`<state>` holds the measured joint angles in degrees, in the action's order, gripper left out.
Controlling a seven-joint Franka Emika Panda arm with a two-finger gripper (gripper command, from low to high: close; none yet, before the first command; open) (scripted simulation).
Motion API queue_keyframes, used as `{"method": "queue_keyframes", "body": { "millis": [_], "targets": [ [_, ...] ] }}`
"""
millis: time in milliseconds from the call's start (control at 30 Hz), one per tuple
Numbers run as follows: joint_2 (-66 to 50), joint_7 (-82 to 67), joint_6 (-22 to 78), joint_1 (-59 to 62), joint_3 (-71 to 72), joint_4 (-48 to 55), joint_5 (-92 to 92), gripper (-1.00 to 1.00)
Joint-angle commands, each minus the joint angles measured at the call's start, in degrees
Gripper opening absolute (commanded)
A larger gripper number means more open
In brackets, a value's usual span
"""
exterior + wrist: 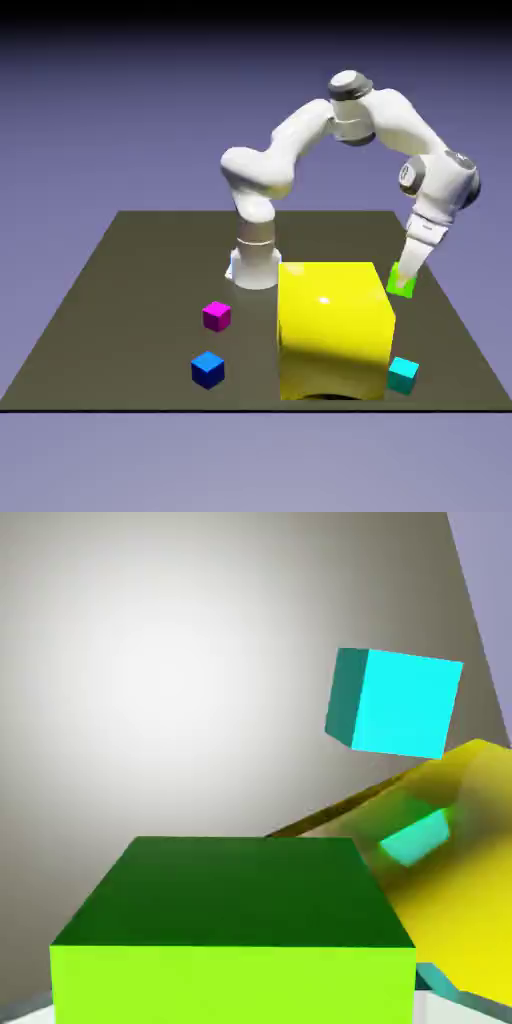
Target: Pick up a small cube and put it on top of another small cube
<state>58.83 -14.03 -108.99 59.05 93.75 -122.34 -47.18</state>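
The small bright green cube (402,283) sits between the fingers of my gripper (405,272), which is shut on it, just off the exterior view's right side of the big yellow cube (335,325). I cannot tell whether it rests on the table or hangs just above it. In the hand view the green cube (235,932) fills the bottom and hides most of the fingertips. The cyan small cube (403,375) lies near the table's front edge, beside the yellow cube's front right corner. The hand view has the cyan cube (395,702) beyond the green one, mirrored in the yellow cube's glossy face (470,852).
A magenta cube (216,316) and a blue cube (207,369) lie at the exterior view's left of the yellow cube. The robot's base (255,262) stands behind the yellow cube. The table's right edge (455,310) runs close to the gripper.
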Motion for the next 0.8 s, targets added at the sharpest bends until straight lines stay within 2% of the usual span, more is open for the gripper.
{"method": "queue_keyframes", "body": {
  "millis": [0,300,367,433,567,600,767],
  "targets": [
    [-1.05,-0.75,-1.01,2.08,1.34,1.29,0.70,-1.00],
    [-7.89,-6.07,-8.83,20.77,14.55,10.09,4.79,-1.00],
    [-8.66,-9.99,-8.02,23.99,17.97,10.85,2.42,-1.00],
    [-8.68,-10.14,-7.96,24.08,18.08,10.86,2.31,-1.00],
    [-3.80,-12.80,-13.95,27.97,24.81,10.01,-3.53,-1.00],
    [-3.79,-12.80,-13.95,27.97,24.81,10.01,-3.53,1.00],
    [-8.68,-10.14,-7.96,24.08,18.08,10.86,2.31,1.00]
  ]
}}
